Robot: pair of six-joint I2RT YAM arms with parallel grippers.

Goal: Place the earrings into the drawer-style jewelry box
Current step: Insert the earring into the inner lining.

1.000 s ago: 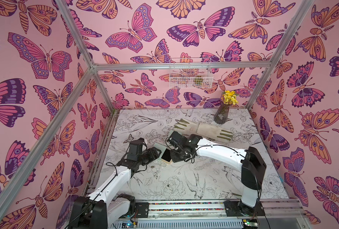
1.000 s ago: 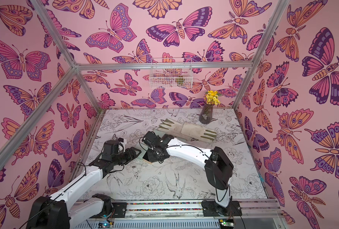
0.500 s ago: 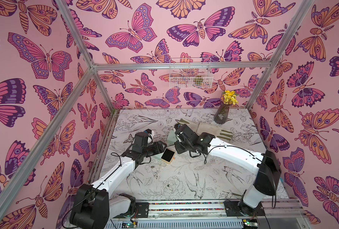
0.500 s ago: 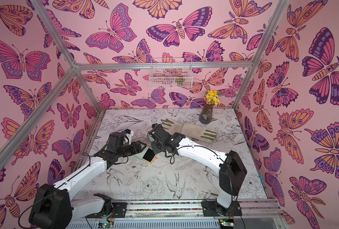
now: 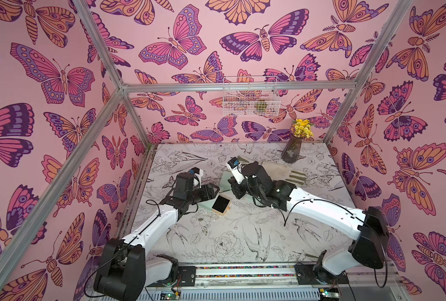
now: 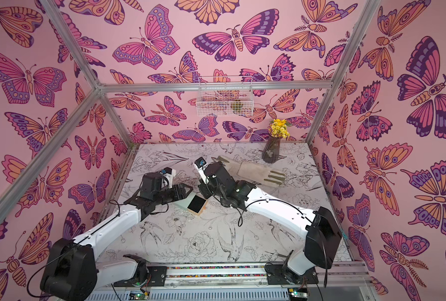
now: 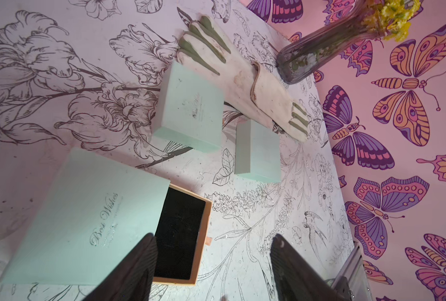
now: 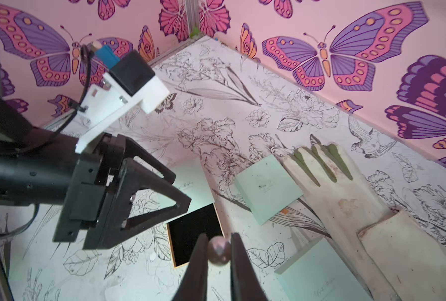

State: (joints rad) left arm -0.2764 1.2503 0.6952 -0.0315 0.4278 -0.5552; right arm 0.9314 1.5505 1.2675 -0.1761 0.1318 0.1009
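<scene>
Mint-green card forms the sleeve of the drawer-style jewelry box; its tan drawer stands pulled out, showing a bare black lining.

Right gripper: the jaws are narrow and pinch a round, pinkish, pearl-like earring at the very fingertips. The bead is clear of the table. The open drawer lies just beyond the tips, but whether the bead is directly over the lining cannot be told.

Left gripper: the jaws are wide apart and hold nothing. One finger overlaps the sleeve and the drawer's edge. The other is over bare table, and the drawer's small pull tab lies between them.

In both top views the two sets of jaws point toward each other, with the drawer on the table between them.

Beyond the left jaws lie two closed mint boxes, a larger box and a smaller box. Past these are a pair of pale gloves and a ribbed vase of yellow flowers.
</scene>
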